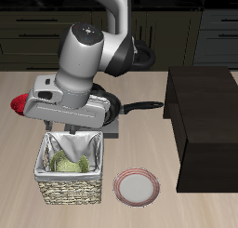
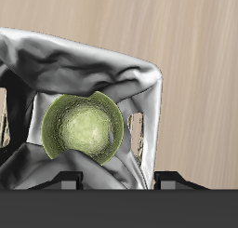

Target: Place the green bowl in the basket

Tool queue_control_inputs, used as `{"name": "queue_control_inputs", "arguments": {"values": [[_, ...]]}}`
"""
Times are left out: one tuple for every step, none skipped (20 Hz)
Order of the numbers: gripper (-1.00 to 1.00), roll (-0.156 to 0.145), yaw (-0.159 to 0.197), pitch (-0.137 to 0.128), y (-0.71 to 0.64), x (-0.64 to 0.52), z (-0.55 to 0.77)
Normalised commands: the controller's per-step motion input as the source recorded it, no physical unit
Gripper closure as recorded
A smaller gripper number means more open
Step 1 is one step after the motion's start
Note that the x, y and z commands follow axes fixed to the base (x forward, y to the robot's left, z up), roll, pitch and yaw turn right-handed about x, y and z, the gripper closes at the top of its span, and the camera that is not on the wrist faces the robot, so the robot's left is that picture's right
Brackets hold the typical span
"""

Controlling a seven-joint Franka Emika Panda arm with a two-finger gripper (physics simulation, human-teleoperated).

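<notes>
The green bowl (image 1: 71, 162) lies inside the basket (image 1: 70, 191) on the grey-white cloth lining, tilted a little. In the wrist view the green bowl (image 2: 84, 127) shows its pale speckled inside, with the basket's cloth wall (image 2: 112, 69) around it. My gripper (image 1: 84, 129) hangs just above the basket, open and empty. Its fingers (image 2: 65, 181) stand apart, clear of the bowl, with my gripper (image 2: 116, 181) above the bowl's edge.
A small red bowl (image 1: 19, 104) sits behind the basket, partly hidden by my arm. A black frying pan (image 1: 130, 108) lies farther back. A white plate with a pink rim (image 1: 138, 187) lies beside the basket. A dark cabinet (image 1: 204, 120) stands at the table's side.
</notes>
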Motion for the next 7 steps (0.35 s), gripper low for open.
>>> {"name": "queue_control_inputs", "arguments": {"values": [[-1.0,0.0,0.0,0.0,-0.09,0.05,0.01],[-1.0,0.153,0.081,-0.046,0.47,-0.25,0.04],[-1.0,-0.004,-0.017,-0.006,0.09,-0.12,0.02],[-1.0,0.109,0.036,-0.033,0.31,-0.21,0.12],[-1.0,0.0,0.0,0.0,-0.05,0.03,0.0],[-1.0,-0.019,-0.056,-0.007,0.15,-0.25,0.19],[-1.0,0.159,0.011,-0.072,0.37,-0.27,0.25]]}}
